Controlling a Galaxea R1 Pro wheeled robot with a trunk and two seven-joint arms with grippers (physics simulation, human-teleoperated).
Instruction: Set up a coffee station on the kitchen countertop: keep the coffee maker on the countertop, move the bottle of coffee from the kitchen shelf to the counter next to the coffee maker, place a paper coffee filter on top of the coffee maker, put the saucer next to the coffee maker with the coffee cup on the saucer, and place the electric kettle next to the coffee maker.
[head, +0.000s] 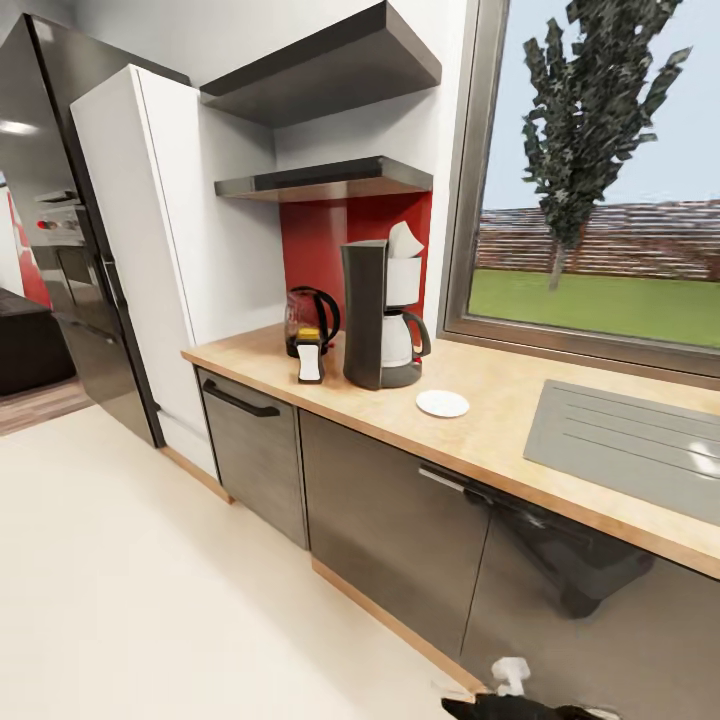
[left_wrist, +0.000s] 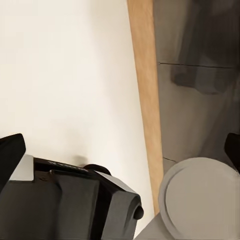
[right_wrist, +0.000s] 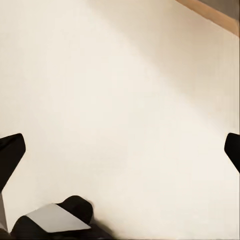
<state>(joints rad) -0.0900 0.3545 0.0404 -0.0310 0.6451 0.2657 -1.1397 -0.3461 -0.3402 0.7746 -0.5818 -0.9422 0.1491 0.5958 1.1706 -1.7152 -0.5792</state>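
On the kitchen countertop (head: 480, 400) the coffee maker (head: 370, 315) stands near the red back wall, with the paper coffee filter (head: 404, 240) sitting in the top of its white basket. The electric kettle (head: 308, 318) is just beside it on the side toward the white cabinet (head: 150, 250), and the bottle of coffee (head: 310, 362) stands in front of the kettle, near the surface's front edge. The saucer (head: 442, 403) lies bare on the surface a little toward the sink (head: 640, 440). The kitchen shelf (head: 325, 180) above carries nothing that can be made out.

By this layout the step in hand looks like the coffee cup (I cannot pick it out with any certainty; a small white shape at the very bottom of the head view is too unclear to name). The robot stands back from the surface. In each wrist view the two dark fingers sit at the opposite edges, spread wide over pale floor (right_wrist: 125, 100), holding nothing.

The next move calls for finding the cup, taking it with one arm, and setting it upright on the saucer without nudging the plate
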